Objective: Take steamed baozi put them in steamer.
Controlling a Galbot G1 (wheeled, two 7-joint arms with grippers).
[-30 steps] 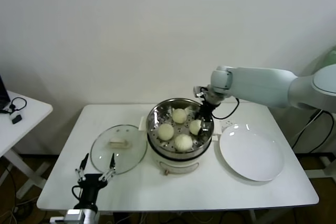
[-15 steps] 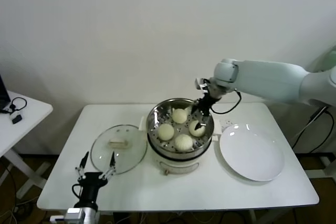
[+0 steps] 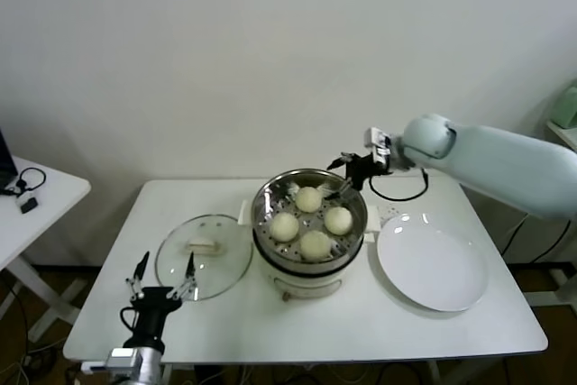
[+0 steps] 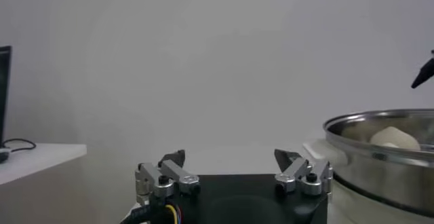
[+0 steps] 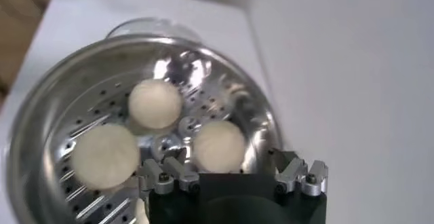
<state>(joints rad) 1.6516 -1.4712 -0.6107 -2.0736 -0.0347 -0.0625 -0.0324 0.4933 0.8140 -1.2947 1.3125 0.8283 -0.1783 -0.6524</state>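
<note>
White wall behind, white table (image 3: pixel 433 331) below, and all four buns (image 3: pixel 315 220) sit inside the steamer (image 3: pixel 270 241), apart from one another on its holed floor. Right gripper (image 3: pixel 347 175) hangs over the steamer's back right rim, fingers spread, nothing between them. Its wrist camera catches only three buns; the fourth is cut off. Left gripper (image 3: pixel 162 274) waits at the table's near edge beside the glass lid (image 3: pixel 203 255), fingers spread too. Just right of the steamer lies the plate (image 3: pixel 433 263).
</note>
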